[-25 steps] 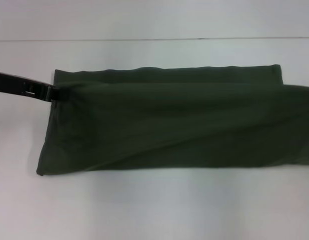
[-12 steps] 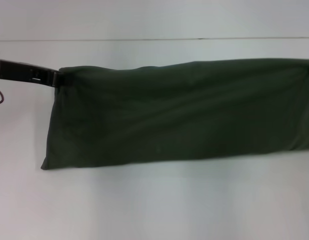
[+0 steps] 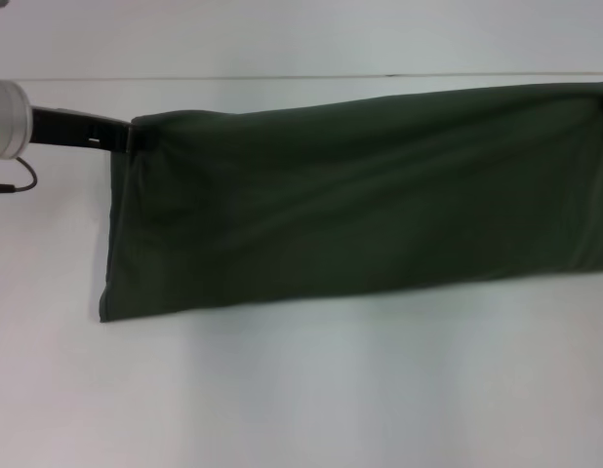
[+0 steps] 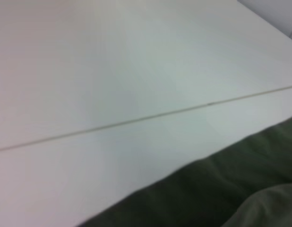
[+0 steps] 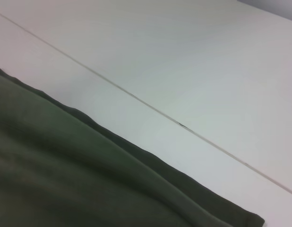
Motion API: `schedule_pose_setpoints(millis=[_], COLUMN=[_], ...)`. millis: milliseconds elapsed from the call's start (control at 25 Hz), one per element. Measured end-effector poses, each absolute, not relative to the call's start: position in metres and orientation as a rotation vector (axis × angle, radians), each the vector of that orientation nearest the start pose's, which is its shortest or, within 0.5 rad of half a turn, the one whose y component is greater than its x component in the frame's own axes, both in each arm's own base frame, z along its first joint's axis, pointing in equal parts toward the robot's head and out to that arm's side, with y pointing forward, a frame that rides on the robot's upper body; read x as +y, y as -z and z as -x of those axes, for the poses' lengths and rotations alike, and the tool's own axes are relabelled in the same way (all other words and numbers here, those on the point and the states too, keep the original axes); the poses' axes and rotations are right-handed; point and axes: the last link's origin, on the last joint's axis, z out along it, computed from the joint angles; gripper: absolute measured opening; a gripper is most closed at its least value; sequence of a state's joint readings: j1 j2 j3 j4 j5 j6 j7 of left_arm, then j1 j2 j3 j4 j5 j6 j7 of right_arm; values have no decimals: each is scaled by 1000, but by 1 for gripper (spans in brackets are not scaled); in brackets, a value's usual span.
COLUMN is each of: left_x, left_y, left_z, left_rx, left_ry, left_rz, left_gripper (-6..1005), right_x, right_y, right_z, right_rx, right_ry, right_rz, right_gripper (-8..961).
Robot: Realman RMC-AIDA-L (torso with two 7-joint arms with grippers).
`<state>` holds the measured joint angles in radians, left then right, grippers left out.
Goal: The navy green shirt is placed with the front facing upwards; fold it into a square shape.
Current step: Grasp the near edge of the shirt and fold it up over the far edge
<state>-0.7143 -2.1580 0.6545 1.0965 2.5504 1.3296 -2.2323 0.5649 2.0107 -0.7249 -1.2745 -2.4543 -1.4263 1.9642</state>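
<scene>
White bench; the left hand pinches the corner of the navy green shirt, lettering hidden; right hand barely in view.

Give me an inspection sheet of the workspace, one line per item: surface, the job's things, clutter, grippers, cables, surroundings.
Surface: white table, with a thin dark seam line across its far part.
Job's things: dark green shirt folded into a long band, its upper edge held up at the left corner, its right end running out of the head view; no lettering shows.
Clutter: nothing seen.
Grippers: left gripper at the shirt's upper left corner, closed on the cloth; right gripper just in view at the right edge.
Cables: thin dark cable looping below the left arm.
Surroundings: a grey surface beyond the table.
</scene>
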Motion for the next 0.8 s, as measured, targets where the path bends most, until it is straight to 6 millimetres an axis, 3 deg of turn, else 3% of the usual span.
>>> schedule_pose_setpoints(millis=[800], left_x=[429], left_y=[-37], left_z=[235], left_rx=[-1063], left_ry=[198], left_rz=[2178], left_gripper=[54], right_x=[432], right_y=[-89], right_z=[-265], right_rx=[547], right_ry=[47], right_rz=[2244], right_gripper=[60])
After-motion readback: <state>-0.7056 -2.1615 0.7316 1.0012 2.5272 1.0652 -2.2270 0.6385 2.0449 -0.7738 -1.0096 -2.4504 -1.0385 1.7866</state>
